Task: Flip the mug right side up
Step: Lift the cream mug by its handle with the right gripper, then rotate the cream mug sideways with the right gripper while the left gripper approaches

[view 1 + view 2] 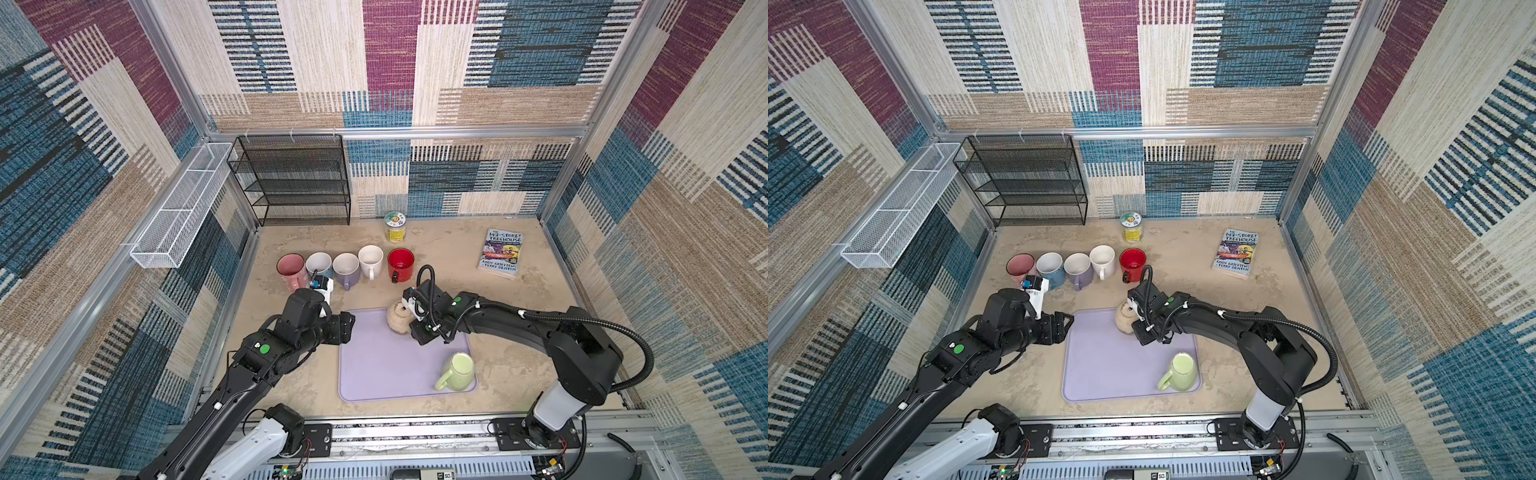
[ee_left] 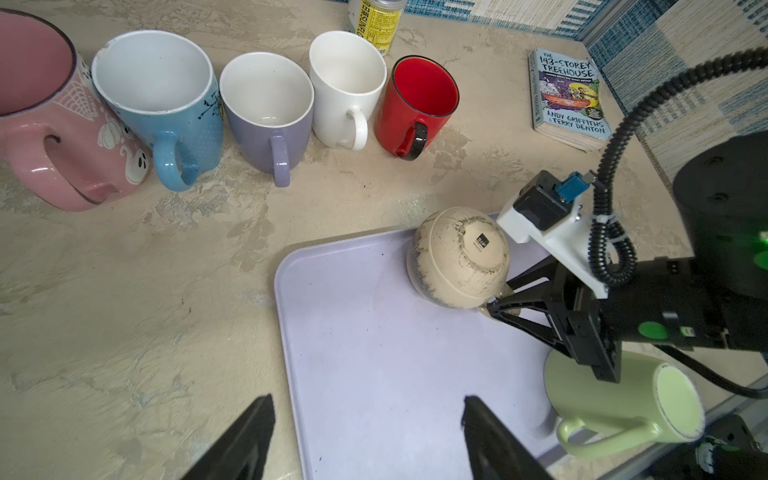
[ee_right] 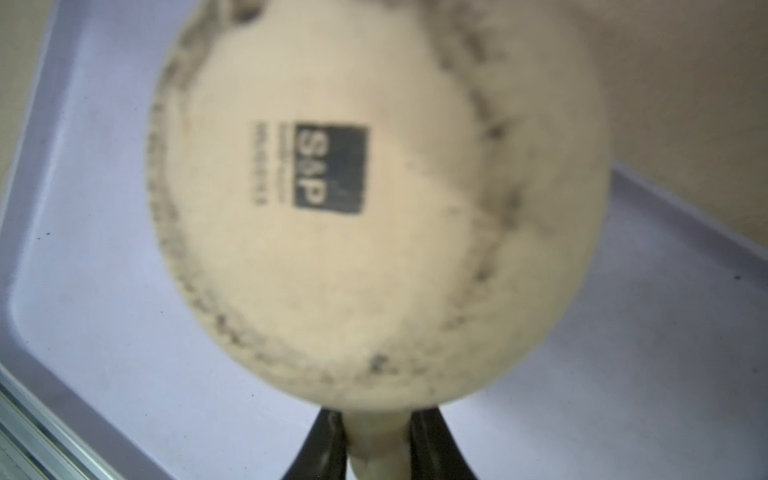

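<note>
My right hand is clamped on the handle of the beige mug, mid-frame at the lavender tray's upper edge. The mug body sits left of it, base tilted up. My left hand is apart.

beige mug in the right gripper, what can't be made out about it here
- Inside of the beige mug: every view shows only its base and outer wall.
- Its handle: in the right wrist view, pinched by the right gripper and cut off by the bottom edge.
- Small print beside the base logo: blurred in the right wrist view, too small elsewhere.
- Whether it touches the lavender tray: its own body hides the contact.
</note>
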`<state>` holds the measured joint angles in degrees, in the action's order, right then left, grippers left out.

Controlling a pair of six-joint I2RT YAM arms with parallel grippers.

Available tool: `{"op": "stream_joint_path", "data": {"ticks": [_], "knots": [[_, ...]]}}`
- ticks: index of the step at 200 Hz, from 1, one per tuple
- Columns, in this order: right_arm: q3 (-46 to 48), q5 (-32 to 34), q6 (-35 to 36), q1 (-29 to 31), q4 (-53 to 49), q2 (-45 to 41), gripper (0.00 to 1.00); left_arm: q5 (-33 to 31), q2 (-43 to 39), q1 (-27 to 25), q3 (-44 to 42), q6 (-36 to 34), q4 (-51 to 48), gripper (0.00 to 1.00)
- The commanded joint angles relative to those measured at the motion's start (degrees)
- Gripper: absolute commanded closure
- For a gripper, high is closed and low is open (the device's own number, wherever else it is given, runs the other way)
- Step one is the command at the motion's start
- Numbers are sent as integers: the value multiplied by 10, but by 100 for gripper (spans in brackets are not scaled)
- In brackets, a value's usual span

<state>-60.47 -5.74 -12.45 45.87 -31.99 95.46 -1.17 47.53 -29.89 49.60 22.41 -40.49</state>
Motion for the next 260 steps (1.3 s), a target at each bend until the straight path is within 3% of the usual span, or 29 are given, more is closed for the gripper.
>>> {"op": "stream_joint_path", "data": {"ticks": [1, 28, 90, 156, 201, 260], "knots": [[-4, 18, -5, -1, -1, 2, 86, 1, -2, 0, -1, 1, 8, 24], [-4, 19, -6, -2, 2, -8, 100, 5, -1, 0, -1, 1, 8, 24], [14, -21, -11, -3, 46, -52, 100, 38, -8, -1, -14, 18, 34, 24], [58, -155, -35, -31, 143, -114, 100, 126, -87, 0, -119, 102, 165, 24], [87, -248, -63, -66, 215, -144, 100, 164, -136, 0, -148, 112, 205, 24], [159, -371, -165, -121, 396, -206, 100, 228, -152, -1, -214, 152, 340, 26]]}}
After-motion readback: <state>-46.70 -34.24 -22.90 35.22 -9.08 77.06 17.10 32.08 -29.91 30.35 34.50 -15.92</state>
